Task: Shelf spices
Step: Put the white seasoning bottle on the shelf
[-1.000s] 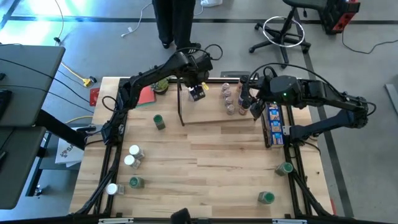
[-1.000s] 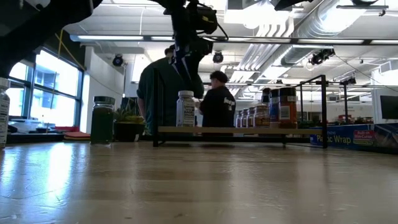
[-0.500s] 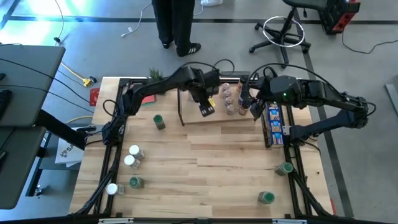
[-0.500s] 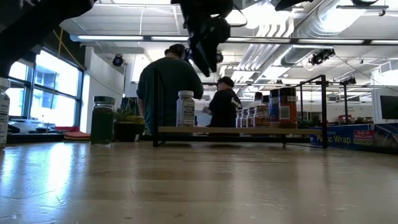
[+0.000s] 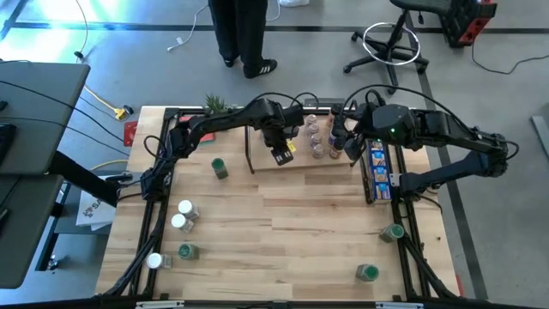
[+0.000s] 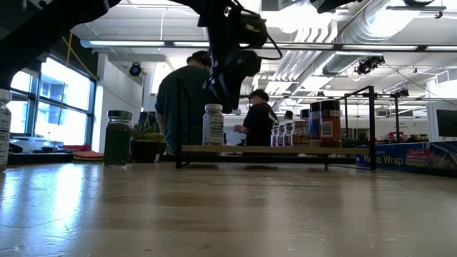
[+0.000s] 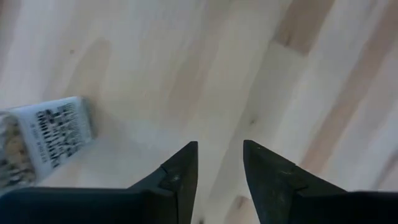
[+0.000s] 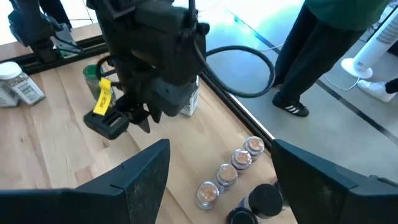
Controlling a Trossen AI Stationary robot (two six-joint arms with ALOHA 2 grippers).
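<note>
The left end effector (image 5: 280, 154) hangs above the front part of the shelf (image 5: 296, 160), near the shelf's left end, at about twelve o'clock on the worktop (image 5: 274, 232). Its two dark fingers (image 7: 180, 177) stand a narrow gap apart with only bare wood between them, holding nothing. A white-labelled jar (image 6: 213, 125) stands upright on the shelf just beside it.

The right end effector (image 5: 340, 137) waits over the shelf's right end, its fingers (image 8: 146, 177) spread wide and empty. Below it a row of clear-topped spices (image 8: 230, 169) sits on the shelf, touching or nearly touching one another, with a line of black-lidded jars (image 8: 261, 200) beside the row, on its right.

The rest of the spices are still loose on the worktop: one green-topped jar (image 5: 220, 167) at ten o'clock, two white-topped ones (image 5: 183, 215) at nine o'clock, a white and a green one (image 5: 187, 251) at eight o'clock, and two green ones (image 5: 367, 273) at four to five o'clock. A long blue box (image 5: 377, 172) lies just right of the shelf.

A person (image 5: 240, 30) stands beyond the far edge.
</note>
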